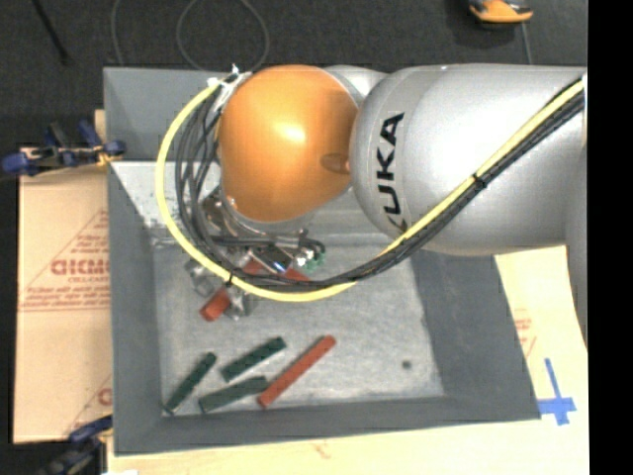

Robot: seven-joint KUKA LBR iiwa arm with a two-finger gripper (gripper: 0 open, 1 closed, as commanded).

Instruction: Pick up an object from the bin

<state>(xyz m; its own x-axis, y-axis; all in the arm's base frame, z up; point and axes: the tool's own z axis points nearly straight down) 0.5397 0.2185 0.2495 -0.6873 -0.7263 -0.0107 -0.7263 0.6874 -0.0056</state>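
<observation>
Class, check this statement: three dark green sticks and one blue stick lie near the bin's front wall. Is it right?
No. The fourth stick is red, not blue. The camera view shows it lying beside the three dark green sticks near the bin's front wall.

In the grey metal bin (134,315), the arm's gripper (224,295) hangs over the left part of the floor, toward the back wall. A small red block (213,310) lies right at its tip. Well apart from these, near the front wall, four sticks lie slanted in a loose row. The dark green plastic stick (190,380) is farthest left and the second green stick (253,358) lies to its right. The third green stick (231,395) is just in front of that one, and the long red-brown stick (297,370) lies at the right end, close beside both.
</observation>
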